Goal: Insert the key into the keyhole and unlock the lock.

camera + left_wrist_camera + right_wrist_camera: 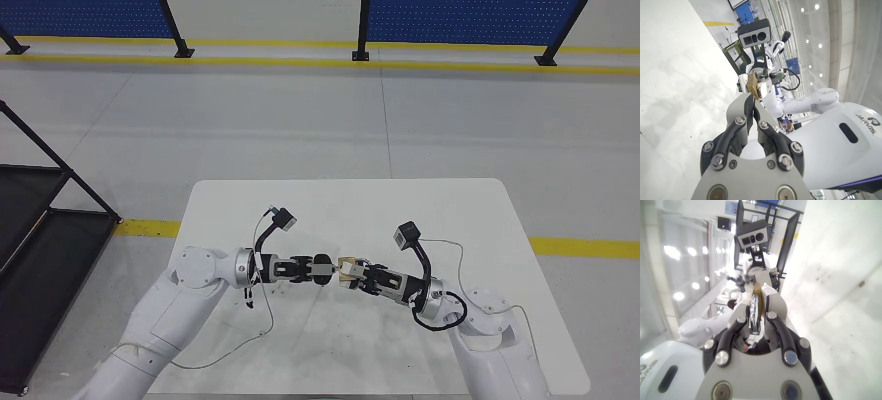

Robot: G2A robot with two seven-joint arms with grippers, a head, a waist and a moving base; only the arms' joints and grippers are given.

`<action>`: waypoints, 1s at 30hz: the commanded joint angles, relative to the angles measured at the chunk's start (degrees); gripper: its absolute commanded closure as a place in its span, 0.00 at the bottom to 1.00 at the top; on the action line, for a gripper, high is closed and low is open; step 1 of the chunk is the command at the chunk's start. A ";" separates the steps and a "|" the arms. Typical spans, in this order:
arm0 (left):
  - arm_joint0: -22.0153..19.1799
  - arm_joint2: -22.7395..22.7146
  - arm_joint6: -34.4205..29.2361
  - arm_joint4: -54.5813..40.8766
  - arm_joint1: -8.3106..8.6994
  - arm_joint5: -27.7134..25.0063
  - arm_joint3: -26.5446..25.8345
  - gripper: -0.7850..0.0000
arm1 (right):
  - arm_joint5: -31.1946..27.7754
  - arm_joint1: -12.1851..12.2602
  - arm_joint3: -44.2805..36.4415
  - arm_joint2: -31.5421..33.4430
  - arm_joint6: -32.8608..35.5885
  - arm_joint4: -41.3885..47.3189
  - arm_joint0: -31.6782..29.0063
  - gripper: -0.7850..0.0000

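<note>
Above the white table [500,210], a little toward 10 o'clock from its middle in the top view, the two arms meet tip to tip, clear of the surface. The left gripper [325,268] comes in from 9 o'clock and the right gripper [358,272] from 4 o'clock, with the brass lock [349,266] between them. In the left wrist view the left gripper [753,103] has its black ribbed pads [747,106] pressed together on the key [755,97]. Only a thin sliver of the key shows past the pads. Its tip touches the near end of the lock [752,84], but whether it sits inside the keyhole cannot be told from here. The right gripper [753,86] clamps the lock's flat sides between its white fingers [763,89]. In the right wrist view the right gripper [757,306] is closed on the lock [757,291], which stands edge-on between the fingers. The lock's shiny metal shackle [754,308] points back toward the wrist and its brass body points away toward the other arm. On the floor at 9 o'clock from the table stands a black rack [40,250]. A yellow line [585,246] runs along the floor under the table, and blue barriers [460,20] stand at 12 o'clock.
</note>
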 commanded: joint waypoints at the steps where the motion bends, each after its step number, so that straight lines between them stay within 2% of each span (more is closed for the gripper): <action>1: 0.18 -0.23 0.23 0.94 0.10 -0.78 -0.30 1.00 | 0.00 0.00 0.00 0.00 0.00 0.00 0.00 1.00; 12: 0.99 -0.44 2.22 4.77 0.36 -4.56 -1.73 1.00 | 0.00 0.00 0.00 0.00 0.00 0.00 0.00 1.00; 30: 3.41 -1.79 10.34 16.34 0.91 -12.70 -5.19 1.00 | 0.00 0.00 0.00 0.00 0.00 0.00 0.00 1.00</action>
